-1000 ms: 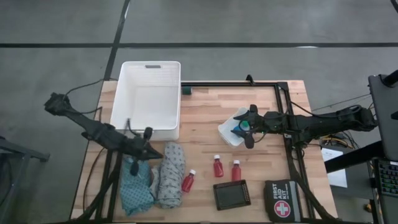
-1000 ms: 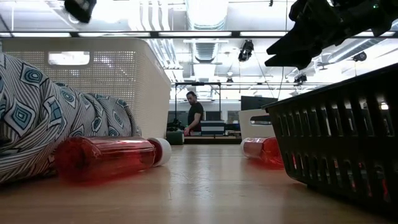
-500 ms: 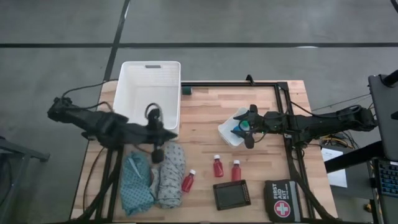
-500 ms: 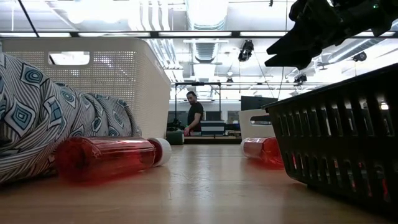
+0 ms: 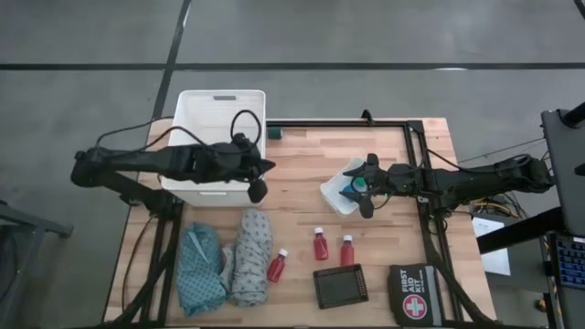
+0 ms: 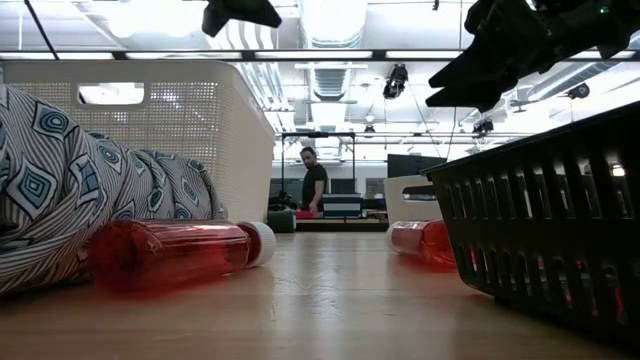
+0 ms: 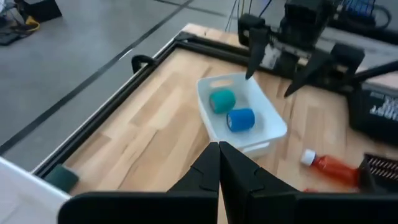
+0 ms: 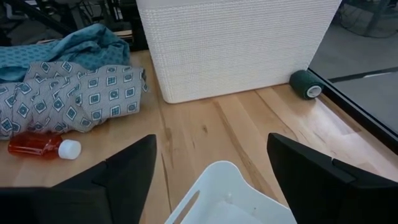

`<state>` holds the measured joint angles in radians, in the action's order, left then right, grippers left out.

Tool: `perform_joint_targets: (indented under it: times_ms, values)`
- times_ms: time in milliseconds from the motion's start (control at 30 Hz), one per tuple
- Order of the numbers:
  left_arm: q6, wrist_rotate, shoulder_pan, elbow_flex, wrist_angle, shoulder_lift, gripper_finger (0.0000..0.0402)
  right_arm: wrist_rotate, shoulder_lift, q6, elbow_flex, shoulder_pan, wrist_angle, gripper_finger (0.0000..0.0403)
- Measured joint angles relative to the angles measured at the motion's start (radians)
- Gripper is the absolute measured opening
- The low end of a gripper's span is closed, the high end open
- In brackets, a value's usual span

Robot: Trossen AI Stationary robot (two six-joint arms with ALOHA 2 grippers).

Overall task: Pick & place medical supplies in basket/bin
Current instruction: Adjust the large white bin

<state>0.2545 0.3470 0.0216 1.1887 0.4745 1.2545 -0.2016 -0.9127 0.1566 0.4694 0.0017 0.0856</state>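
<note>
High view: green piece (image 5: 362, 185) below right jaws.

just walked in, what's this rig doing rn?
It's sorting medical supplies into the white basket, but none are in yet. The left claw is shut and empty at the basket's near corner. The right claw hangs open over the small tray, which holds the green piece and blue piece. The teal cloth, grey patterned cloth and three red bottles lie on the table.
</note>
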Motion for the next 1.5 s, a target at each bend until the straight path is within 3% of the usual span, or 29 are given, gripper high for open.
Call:
perform_joint_targets:
  times_ms: [267,467,600,733,900,967,1167,1333,1500]
  values:
    - [0.016,0.020,0.020,-0.052,-0.094,0.043,0.0006,0.000,0.000,0.000,0.000,0.000,0.000,0.0311]
    - [0.162,0.265,0.069,-0.037,-0.123,0.151,0.0006,0.000,0.000,0.000,0.000,0.000,0.000,0.0302]
    - [-0.007,0.308,0.078,0.029,-0.103,0.201,0.0006,0.000,0.000,0.000,0.000,0.000,0.000,0.0297]
    - [-0.076,0.222,0.043,0.159,0.011,0.218,0.0006,0.000,0.000,0.000,0.000,0.000,0.000,0.0299]
    - [-0.133,-0.118,-0.104,0.329,0.254,0.250,0.0006,0.000,0.000,0.000,0.000,0.000,0.000,0.0307]
    - [-0.165,-0.196,-0.177,0.403,0.373,0.276,0.0006,0.000,0.000,0.000,0.000,0.000,0.000,0.0309]
    - [-0.188,-0.212,-0.329,0.613,0.621,0.432,0.0005,0.000,0.000,0.000,0.000,0.000,0.000,0.0309]
    - [-0.253,-0.217,-0.373,0.762,0.673,0.547,0.0005,0.000,0.000,0.000,0.000,0.000,0.000,0.0302]
    - [-0.351,-0.210,-0.410,0.816,0.671,0.621,0.0005,0.000,0.000,0.000,0.000,0.000,0.000,0.0297]
